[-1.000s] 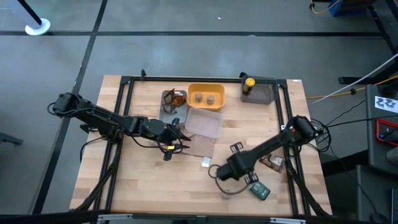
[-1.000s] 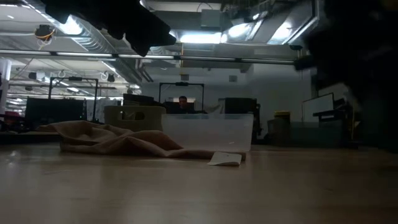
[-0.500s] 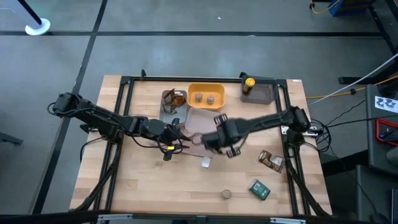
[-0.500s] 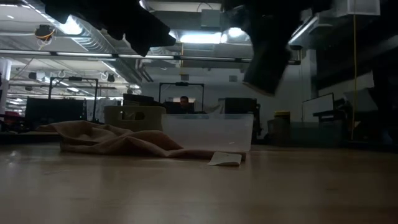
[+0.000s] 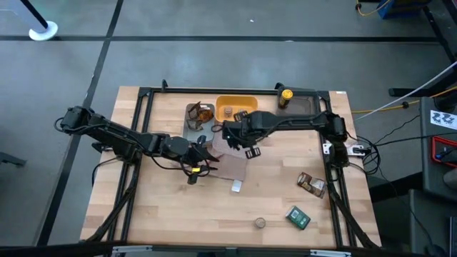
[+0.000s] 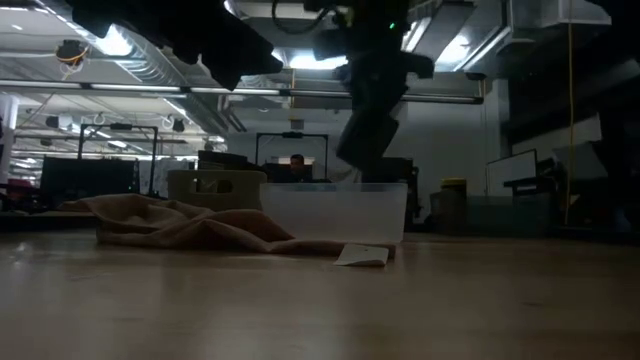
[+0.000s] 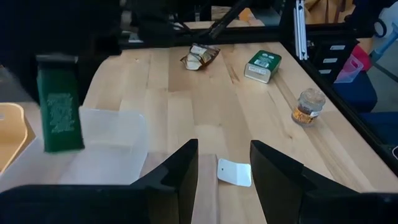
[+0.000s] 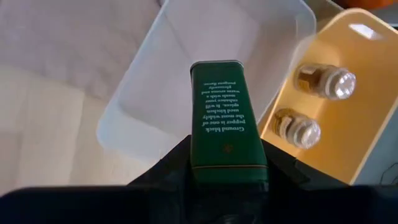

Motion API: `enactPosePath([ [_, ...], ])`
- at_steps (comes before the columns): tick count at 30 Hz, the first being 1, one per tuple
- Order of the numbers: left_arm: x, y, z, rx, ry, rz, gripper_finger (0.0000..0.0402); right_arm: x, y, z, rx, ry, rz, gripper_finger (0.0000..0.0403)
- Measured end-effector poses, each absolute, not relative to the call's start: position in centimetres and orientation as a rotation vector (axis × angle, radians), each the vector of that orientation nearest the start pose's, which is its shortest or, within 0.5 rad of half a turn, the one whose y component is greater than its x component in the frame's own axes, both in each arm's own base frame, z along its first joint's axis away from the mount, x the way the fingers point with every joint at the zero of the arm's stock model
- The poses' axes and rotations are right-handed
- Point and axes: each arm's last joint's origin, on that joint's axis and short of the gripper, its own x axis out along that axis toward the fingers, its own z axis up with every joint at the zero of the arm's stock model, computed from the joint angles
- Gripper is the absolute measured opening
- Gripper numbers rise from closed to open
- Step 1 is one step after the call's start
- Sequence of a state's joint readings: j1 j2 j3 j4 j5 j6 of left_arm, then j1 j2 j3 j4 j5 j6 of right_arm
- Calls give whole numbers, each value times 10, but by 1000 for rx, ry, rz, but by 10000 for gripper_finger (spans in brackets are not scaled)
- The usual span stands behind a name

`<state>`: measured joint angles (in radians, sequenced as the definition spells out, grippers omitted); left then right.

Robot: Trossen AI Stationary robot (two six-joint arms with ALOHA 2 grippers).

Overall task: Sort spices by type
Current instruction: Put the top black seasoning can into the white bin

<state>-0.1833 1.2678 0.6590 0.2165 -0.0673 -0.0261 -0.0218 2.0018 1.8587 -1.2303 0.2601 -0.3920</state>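
Rectangular dark green tin (image 8: 227, 118), smooth-sided with printed white text, clamped upright in the right end effector (image 8: 227, 169); fingers closed against its two broad faces. Held in the air above the translucent clear plastic tray (image 8: 155, 93), just beside the yellow plastic tray (image 8: 354, 143).

Left end effector (image 7: 224, 179): fingers about half parted, gripping nothing; hovering over the near edge of the clear tray, by the crumpled beige cloth (image 5: 230, 170).

Counted, by type:
- Green tins, two: the held one, and a second tin (image 7: 262, 65), lying flat on the pale wooden plank counter (image 5: 164, 214) near its front right corner.
- Small round jars, three, tan contents and lidded tops: two jars (image 8: 326, 82) side by side in the yellow tray, one loose jar (image 7: 309, 106) standing on the counter, near the lying tin.
- Crinkled brown foil packet (image 7: 200, 56), one, on the counter by the right rail; more shiny orange-brown packets (image 5: 202, 113) in the left grey tray (image 5: 191, 126), number not clear.
- Yellow-capped bottle (image 5: 285, 94), one, in the right grey tray (image 5: 303, 108).
- Trays, four: one yellow, one clear, two grey.
- Flat white card (image 7: 235, 172), one, on the counter beside the cloth.
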Motion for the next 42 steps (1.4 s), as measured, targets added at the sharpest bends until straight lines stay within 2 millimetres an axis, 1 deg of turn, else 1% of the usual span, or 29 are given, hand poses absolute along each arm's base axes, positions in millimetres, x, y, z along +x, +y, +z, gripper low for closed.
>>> enactPosePath([
  [5,261,-47,227,24,398,-109,130,407,-33,255,-453,1459,35,128],
  [11,261,-46,225,27,420,-109,130,412,-47,234,-407,1510,41,128],
  [15,261,-47,225,27,414,-111,130,415,-57,224,-387,1533,31,128],
  [20,260,-50,225,29,415,-122,130,416,-67,217,-342,1543,43,128],
  [31,258,-58,225,39,412,-156,130,423,-66,209,-335,1510,49,145],
  [42,257,-62,225,43,413,-171,130,426,-67,203,-335,1509,48,147],
])
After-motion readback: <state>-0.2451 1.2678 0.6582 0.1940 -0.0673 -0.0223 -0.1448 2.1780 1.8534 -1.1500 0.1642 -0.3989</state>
